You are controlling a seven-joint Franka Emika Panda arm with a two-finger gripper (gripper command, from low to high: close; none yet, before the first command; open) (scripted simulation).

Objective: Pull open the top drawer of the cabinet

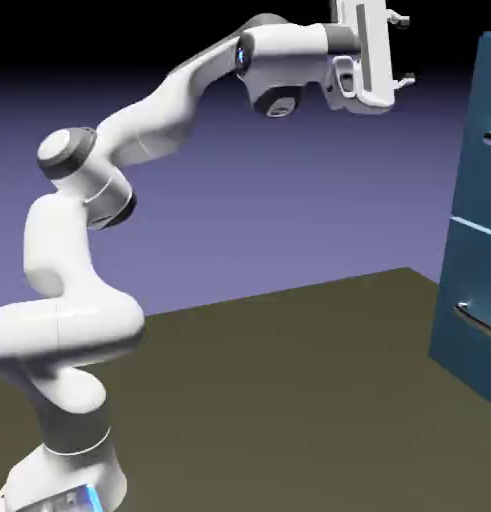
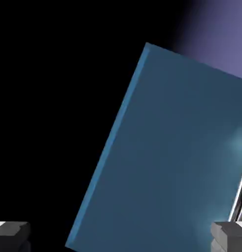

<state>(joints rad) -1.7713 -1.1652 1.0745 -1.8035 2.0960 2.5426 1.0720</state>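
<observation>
Hand (image 1: 401, 48) wide open, empty, high, well apart from cabinet (image 1: 476, 230), top drawer (image 2: 177, 147) seemingly closed

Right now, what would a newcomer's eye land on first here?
The white jointed robot arm sweeps from lower left to the top of the exterior view, its gripper open, short of the tall teal-blue cabinet at the right edge. In the hand view, the cabinet's tilted teal front fills about half the frame.

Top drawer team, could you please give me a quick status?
Gripper open, holding nothing. Top drawer shut, handle untouched. Nothing in the way.
</observation>
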